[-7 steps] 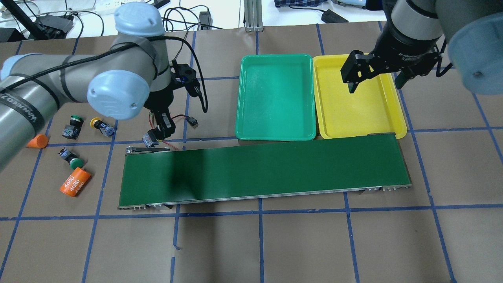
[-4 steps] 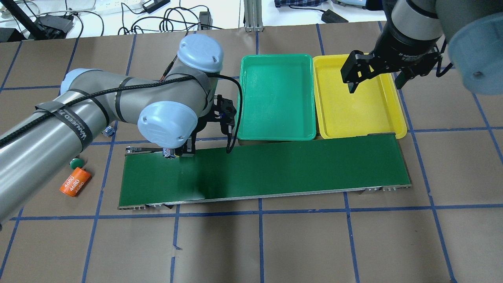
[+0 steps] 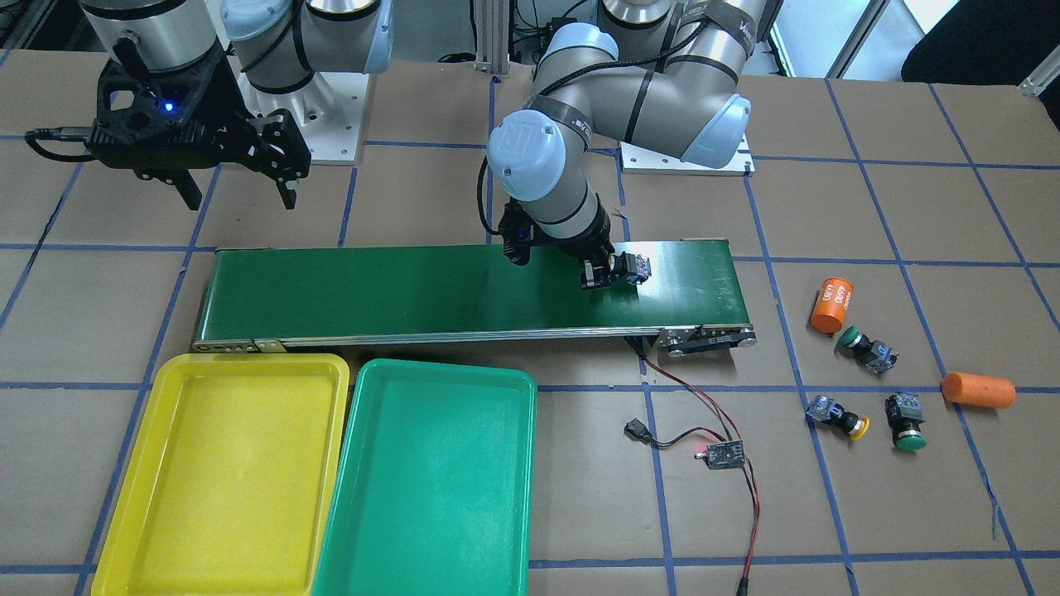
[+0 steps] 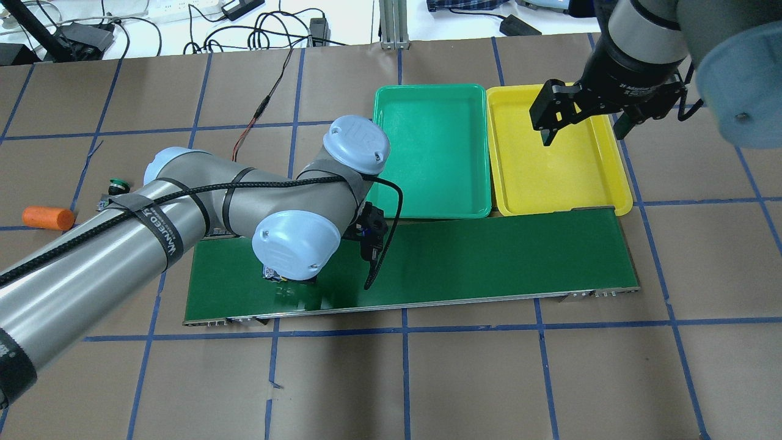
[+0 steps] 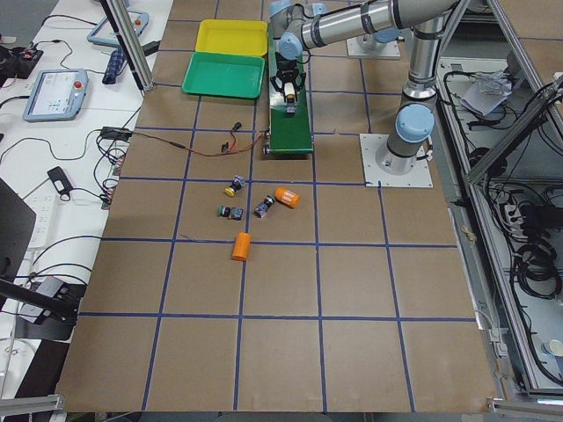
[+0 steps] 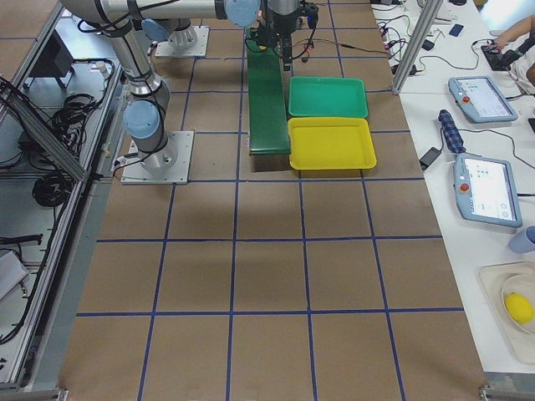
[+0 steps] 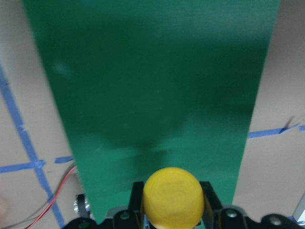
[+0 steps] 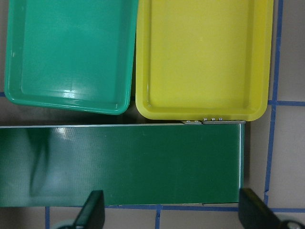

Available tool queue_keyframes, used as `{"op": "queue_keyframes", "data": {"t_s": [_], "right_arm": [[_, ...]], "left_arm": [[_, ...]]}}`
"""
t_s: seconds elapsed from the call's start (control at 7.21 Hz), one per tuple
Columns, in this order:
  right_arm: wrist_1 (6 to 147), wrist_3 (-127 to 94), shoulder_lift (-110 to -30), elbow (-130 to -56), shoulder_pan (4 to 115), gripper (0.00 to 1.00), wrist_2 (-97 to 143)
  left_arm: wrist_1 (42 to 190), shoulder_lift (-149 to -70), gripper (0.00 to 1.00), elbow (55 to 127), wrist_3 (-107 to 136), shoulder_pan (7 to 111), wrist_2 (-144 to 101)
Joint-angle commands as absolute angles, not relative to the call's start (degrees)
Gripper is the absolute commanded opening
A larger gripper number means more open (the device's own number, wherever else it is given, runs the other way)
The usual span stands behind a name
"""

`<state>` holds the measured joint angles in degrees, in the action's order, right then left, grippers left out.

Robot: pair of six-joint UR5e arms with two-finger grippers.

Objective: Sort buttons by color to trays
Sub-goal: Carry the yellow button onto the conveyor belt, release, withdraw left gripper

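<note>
My left gripper (image 3: 611, 273) is shut on a yellow button (image 7: 173, 197) and holds it low over the dark-green conveyor belt (image 3: 414, 290), near the belt's end on my left. The button's grey switch block (image 3: 636, 268) sticks out sideways. In the overhead view my left wrist hides most of it. Three more buttons lie on the table beyond that belt end: a green one (image 3: 861, 346), a yellow one (image 3: 840, 416), a green one (image 3: 905, 418). My right gripper (image 4: 583, 125) is open and empty above the yellow tray (image 4: 556, 177). The green tray (image 4: 431, 153) lies beside it; both hold nothing.
Two orange cylinders (image 3: 831, 304) (image 3: 977, 389) lie among the loose buttons. A small circuit board (image 3: 720, 454) with red and black wires lies in front of the belt's end. Both trays lie along the belt's far long side.
My left arm has swung from the table beside the loose buttons onto the belt, carrying the yellow button along it. The right arm has not moved.
</note>
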<state>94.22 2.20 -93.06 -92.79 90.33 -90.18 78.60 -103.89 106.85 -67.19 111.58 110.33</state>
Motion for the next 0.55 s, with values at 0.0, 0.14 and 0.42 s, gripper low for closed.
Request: {"op": "queue_keyframes", "data": {"t_s": [0.0,0.14,0.42], "right_arm": [[94.2,2.2,-93.1,-92.8,90.4,1.0,-90.2],[94.1,2.2,-93.1,-92.8,90.3,1.0,-90.2],[94.1,2.1,-93.1,-92.8,90.3,1.0,-90.2]], "left_arm": [[78.6,-102.0,0.99,106.8,-65.9,110.1,108.5],[78.7,-100.8,1.0,106.0,-66.0,106.0,107.9],[79.2,-97.9,1.0,105.3,-66.0,96.9,108.3]]}}
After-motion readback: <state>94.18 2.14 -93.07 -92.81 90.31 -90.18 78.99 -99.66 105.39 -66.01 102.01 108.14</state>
